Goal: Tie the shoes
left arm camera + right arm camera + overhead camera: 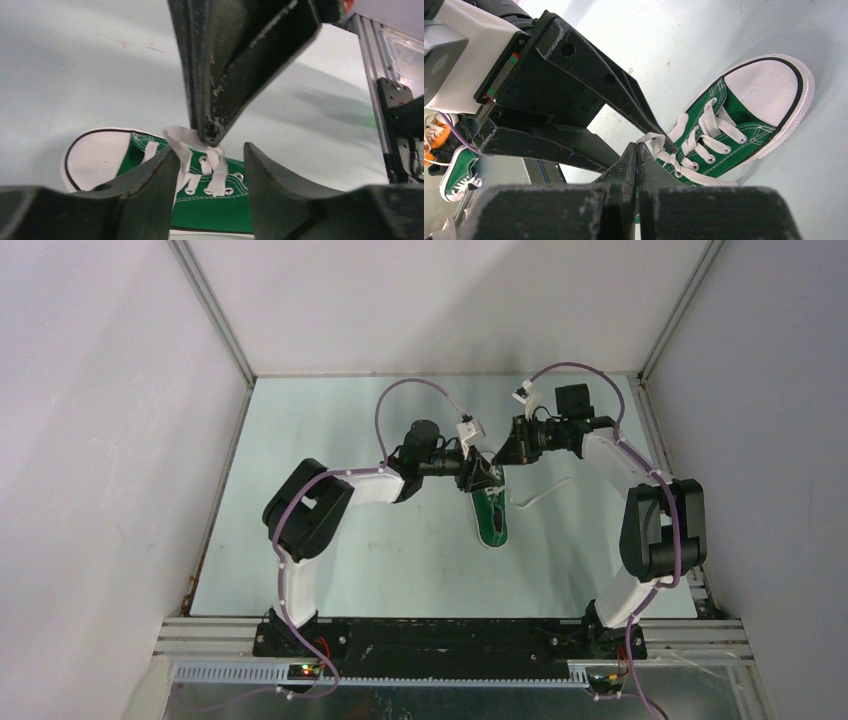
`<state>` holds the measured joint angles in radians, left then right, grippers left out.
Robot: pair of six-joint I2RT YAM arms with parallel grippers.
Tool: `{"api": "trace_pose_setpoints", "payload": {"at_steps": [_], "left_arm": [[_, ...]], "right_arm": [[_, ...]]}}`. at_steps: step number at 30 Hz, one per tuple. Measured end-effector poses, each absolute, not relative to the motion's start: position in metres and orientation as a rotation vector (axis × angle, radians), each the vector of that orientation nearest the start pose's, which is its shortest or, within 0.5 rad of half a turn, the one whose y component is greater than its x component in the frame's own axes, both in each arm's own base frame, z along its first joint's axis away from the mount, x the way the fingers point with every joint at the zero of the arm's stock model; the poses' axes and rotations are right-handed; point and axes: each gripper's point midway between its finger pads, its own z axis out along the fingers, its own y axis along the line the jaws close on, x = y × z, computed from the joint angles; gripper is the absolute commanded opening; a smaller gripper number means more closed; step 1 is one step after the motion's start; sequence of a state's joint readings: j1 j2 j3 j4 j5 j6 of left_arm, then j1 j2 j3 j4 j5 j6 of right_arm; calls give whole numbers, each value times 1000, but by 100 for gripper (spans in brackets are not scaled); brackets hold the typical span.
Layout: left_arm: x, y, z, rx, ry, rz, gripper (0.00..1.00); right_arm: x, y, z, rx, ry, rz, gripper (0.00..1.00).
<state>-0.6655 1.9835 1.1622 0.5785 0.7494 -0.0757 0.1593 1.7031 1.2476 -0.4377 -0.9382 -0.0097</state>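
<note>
The pale blue-green table (380,560) sits inside plain white walls (100,440) with a metal frame (212,308) at the corners; its surface shows a few faint scuffs. The green sneaker (491,520) lies near the middle of the table, between the two arms and on its sole.

Both grippers meet directly above the sneaker's laced end. The left gripper (483,478) comes in from the sneaker's left, and the right gripper (503,458) from its far right.

Only the top view shows a loose length of white lace (545,495) trailing across the table to the right of the sneaker.

The left wrist view shows what the top view hides. The right gripper's fingers are pressed flat together, pinching a raised loop of lace just above the eyelets. The left gripper's own fingers (150,185) stand partly apart on either side of that pinch, closing on nothing. The lace runs down beside one of them, but whether it touches I cannot tell.

The right wrist view confirms the right gripper's closed tips at the lace. It also shows the sneaker's white toe cap and crossed lacing clearly. At its left edge, well away from the sneaker, is what looks like another small green shoe (455,172).
</note>
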Motion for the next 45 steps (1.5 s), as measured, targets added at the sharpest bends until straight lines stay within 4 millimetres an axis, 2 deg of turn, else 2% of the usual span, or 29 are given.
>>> {"api": "trace_pose_setpoints", "payload": {"at_steps": [4,10,20,27,33,45], "left_arm": [[329,-417,127,1084,1586,-1216,38],[320,-413,117,1088,1622,-1250,34],[319,-412,113,1086,1640,-1256,36],[317,-411,101,1089,1670,-1275,33],[319,-409,100,1085,1680,-1272,28],[320,-405,89,1071,1732,-1267,28]], "right_arm": [[354,199,157,-593,2231,1209,0],[354,198,157,-588,2232,1208,0],[355,197,156,-586,2231,1207,0],[355,196,156,-582,2232,1206,0],[356,196,157,-583,2230,1205,0],[357,194,157,-575,2230,1201,0]]}}
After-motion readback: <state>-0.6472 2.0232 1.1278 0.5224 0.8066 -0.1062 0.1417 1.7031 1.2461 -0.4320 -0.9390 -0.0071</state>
